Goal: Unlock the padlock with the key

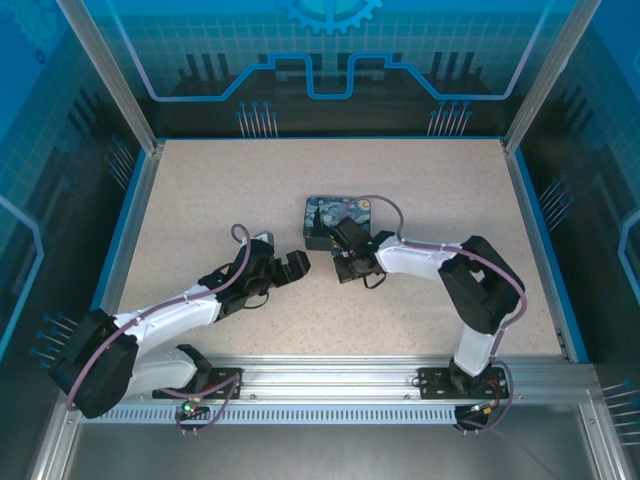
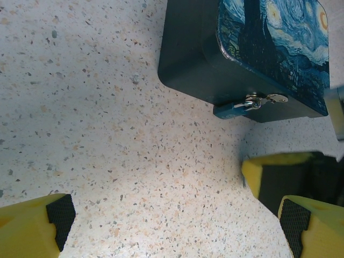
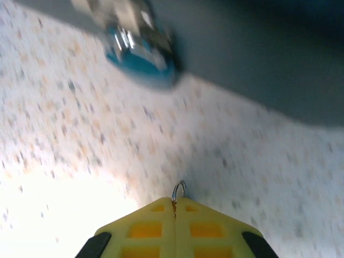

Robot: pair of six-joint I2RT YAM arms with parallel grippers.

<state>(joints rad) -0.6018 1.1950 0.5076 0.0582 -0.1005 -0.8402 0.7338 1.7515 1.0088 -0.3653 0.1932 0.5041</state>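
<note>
The right gripper [image 3: 174,207] clamps the key [image 3: 178,191], its 2 jaws pressed together, and just a small metal loop pokes out in front. The teal padlock [image 3: 142,51] sits blurred at the foot of the painted tin [image 3: 258,70], ahead and to the left of that loop and apart from it. The left gripper [image 2: 176,217] hovers spread wide over the speckled table [image 2: 107,134], holding nothing.

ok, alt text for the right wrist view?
Blurred close-up: the right gripper, yellow jaws shut, pinches what looks like the key, whose small metal ring pokes out at the tip. Ahead, at upper left, the teal padlock sits at the base of the dark tin on the speckled table.
</note>
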